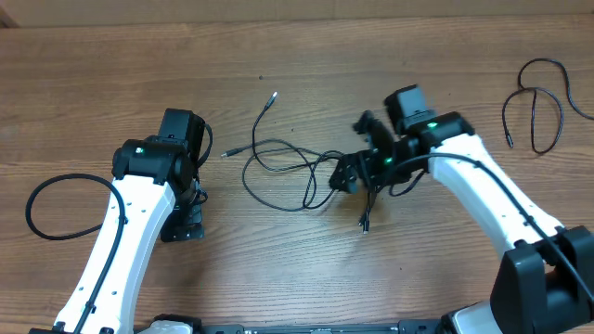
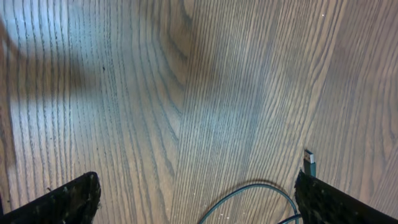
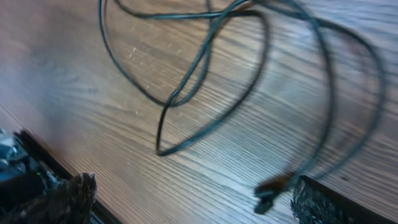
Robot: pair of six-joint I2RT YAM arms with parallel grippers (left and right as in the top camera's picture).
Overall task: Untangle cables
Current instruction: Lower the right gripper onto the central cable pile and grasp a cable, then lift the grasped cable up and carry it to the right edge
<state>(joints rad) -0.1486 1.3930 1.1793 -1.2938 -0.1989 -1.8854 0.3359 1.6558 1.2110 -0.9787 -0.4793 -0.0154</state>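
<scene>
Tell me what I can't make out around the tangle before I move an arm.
- Overhead: the right gripper covers the right end of the cables; crossings there hidden.
- Right wrist: blur; which strand lies on top and the plug type unclear.
- Left wrist: cable loop cut off by the bottom edge.
- Overhead: far-right cable runs off the right edge.

Wood-grain table [image 1: 93, 74], light brown, w/ fine dark lines.

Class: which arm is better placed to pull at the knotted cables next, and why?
Probably right: the right gripper hangs open over the cables where they cross, while the left gripper, also open, faces only one plug tip.
</scene>
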